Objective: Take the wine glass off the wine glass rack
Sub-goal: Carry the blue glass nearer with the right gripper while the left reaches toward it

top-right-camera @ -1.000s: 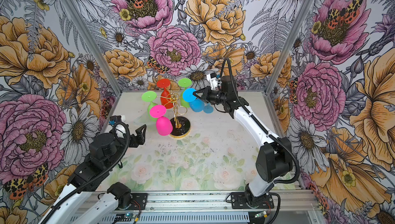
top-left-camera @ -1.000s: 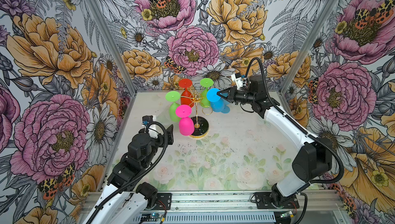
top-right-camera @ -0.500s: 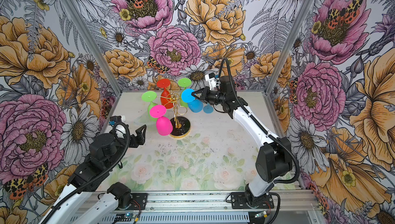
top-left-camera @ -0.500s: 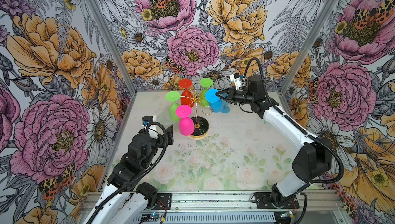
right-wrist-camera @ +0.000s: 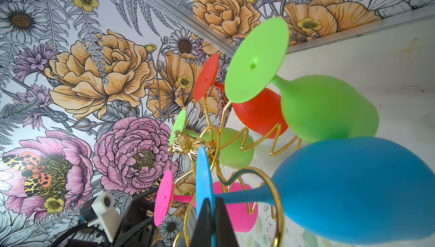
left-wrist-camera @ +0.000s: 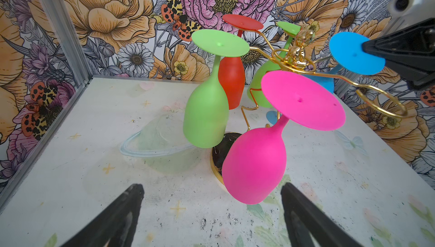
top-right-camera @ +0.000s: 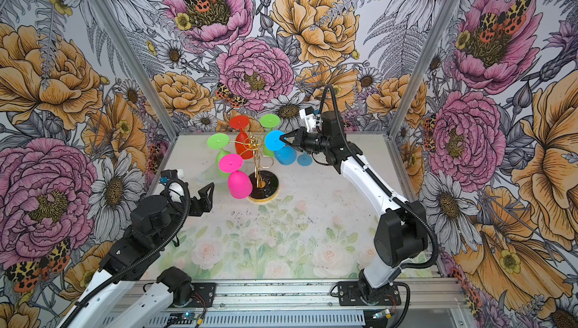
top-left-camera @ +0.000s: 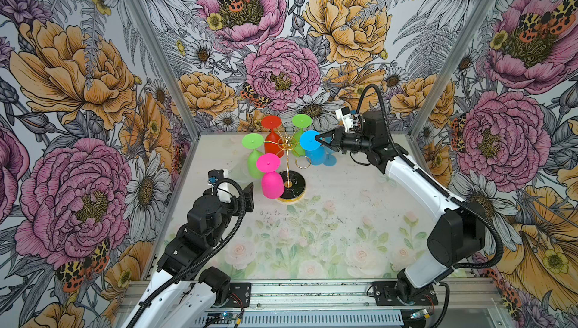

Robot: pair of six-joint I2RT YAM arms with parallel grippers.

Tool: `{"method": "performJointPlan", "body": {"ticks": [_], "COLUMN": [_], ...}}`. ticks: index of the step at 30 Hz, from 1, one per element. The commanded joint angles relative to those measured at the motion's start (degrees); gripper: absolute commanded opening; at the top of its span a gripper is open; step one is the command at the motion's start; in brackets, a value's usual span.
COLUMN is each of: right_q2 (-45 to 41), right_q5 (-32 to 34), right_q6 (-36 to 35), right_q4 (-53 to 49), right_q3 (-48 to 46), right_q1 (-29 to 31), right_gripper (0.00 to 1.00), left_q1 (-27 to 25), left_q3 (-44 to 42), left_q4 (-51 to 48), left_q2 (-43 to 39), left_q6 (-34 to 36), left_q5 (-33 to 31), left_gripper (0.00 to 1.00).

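Observation:
The wine glass rack [top-left-camera: 286,167] [top-right-camera: 257,167] is a gold wire stand on a black disc base, at the back middle of the table. Pink, red and two green glasses hang upside down from it. My right gripper [top-left-camera: 319,138] [top-right-camera: 283,138] [right-wrist-camera: 210,202] is shut on the edge of the blue wine glass's foot [top-left-camera: 309,139] [top-right-camera: 274,140] [left-wrist-camera: 355,52], at the rack's right side. Its blue bowl [right-wrist-camera: 353,187] hangs low, and a gold loop crosses its stem; I cannot tell whether the stem is inside it. My left gripper [top-left-camera: 237,193] [top-right-camera: 200,198] [left-wrist-camera: 211,188] is open and empty, just short of the pink glass [left-wrist-camera: 255,163].
A pale ringed planet is printed on the table left of the rack. A flat blue disc [top-left-camera: 330,160] [top-right-camera: 305,159] lies on the table right of the blue glass. One gold loop [left-wrist-camera: 381,102] stands empty. Floral walls enclose the table on three sides.
My right gripper, with the blue glass's foot in it, has shifted very slightly to the left. The left arm has not moved.

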Motion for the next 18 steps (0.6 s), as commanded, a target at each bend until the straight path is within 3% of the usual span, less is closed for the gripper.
{"method": "performJointPlan", "body": {"ticks": [1,18], "right_q2": [-0.3,-0.3], "right_q5": [-2.3,-2.3], "right_q6": [-0.3,-0.3], "right_q4": [1.3,1.3], "right_q3": [1.1,1.1], "right_q1": [0.5,1.3], "right_gripper": [0.00,0.00], "left_q1": [0.8,0.9], "left_q3": [-0.5,-0.6], "left_q4": [1.2,1.2], "left_q2": [-0.7,-1.0], "left_q6": [-0.6,-0.5], "left_q5": [1.1,1.2], "left_gripper": [0.93,0.93]}}
